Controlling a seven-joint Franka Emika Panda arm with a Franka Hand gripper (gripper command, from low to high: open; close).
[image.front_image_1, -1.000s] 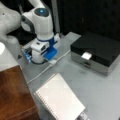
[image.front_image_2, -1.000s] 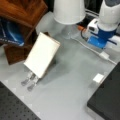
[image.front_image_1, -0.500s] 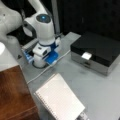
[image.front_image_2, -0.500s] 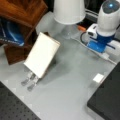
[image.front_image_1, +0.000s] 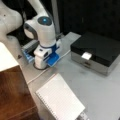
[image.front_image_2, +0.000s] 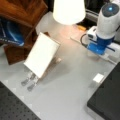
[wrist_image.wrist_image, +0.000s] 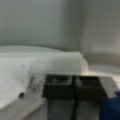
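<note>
My gripper (image.front_image_1: 41, 63) is down at the grey table (image.front_image_1: 82, 82), at a front view's left, under the white wrist with its blue light. A blue flat part is fixed to it and moves with it. In the wrist view the two black fingertips of the gripper (wrist_image.wrist_image: 73, 86) stand together with nothing between them, and a corner of the blue part (wrist_image.wrist_image: 111, 107) shows at the lower right. In a front view the arm (image.front_image_2: 107, 22) carries the same blue part (image.front_image_2: 98, 47), and the fingers are hidden.
A black box on a grey base (image.front_image_1: 97, 51) with a white tag (image.front_image_1: 86, 55) stands to the right. A white notepad (image.front_image_1: 60, 98) leans on a stand. Wooden furniture (image.front_image_2: 20, 15), a white lampshade (image.front_image_2: 68, 10) and a cable (image.front_image_1: 40, 73) are nearby.
The wrist has sunk a little toward the table together with its blue part. Nothing else has moved.
</note>
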